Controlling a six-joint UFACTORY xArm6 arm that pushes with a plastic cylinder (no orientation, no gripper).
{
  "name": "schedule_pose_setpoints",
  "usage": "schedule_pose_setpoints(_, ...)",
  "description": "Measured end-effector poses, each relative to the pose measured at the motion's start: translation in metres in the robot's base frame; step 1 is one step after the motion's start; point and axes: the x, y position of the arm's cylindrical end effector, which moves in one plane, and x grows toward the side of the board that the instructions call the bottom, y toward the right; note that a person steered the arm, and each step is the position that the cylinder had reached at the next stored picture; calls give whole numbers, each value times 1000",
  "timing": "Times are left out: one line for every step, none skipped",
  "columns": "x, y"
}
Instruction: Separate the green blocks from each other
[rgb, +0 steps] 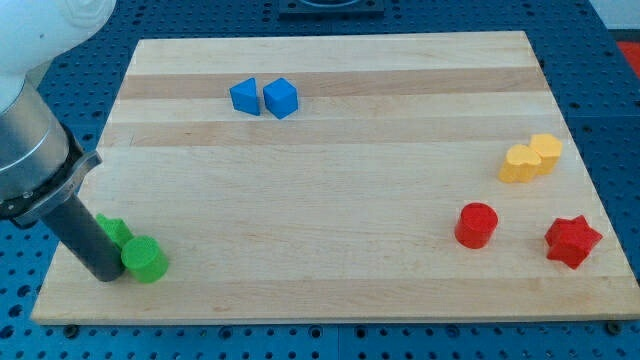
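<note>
Two green blocks sit near the board's lower left corner. A green cylinder (146, 261) lies at the view's bottom left. A second green block (114, 231), its shape partly hidden by the rod, lies just up and left of it; the two touch or nearly touch. My tip (104, 274) rests on the board just left of the green cylinder and below the second green block, touching or almost touching both.
A blue triangular block (244, 96) and a blue cube (281, 98) sit side by side at the top. Two yellow blocks (531, 158) touch at the right. A red cylinder (477, 224) and a red star (572, 241) sit at lower right. The wooden board (320, 190) ends near my tip.
</note>
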Motion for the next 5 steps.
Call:
schedule_pose_setpoints(6,-4)
schedule_pose_setpoints(31,-20)
schedule_pose_setpoints(31,-20)
schedule_pose_setpoints(-12,-34)
schedule_pose_setpoints(-39,-43)
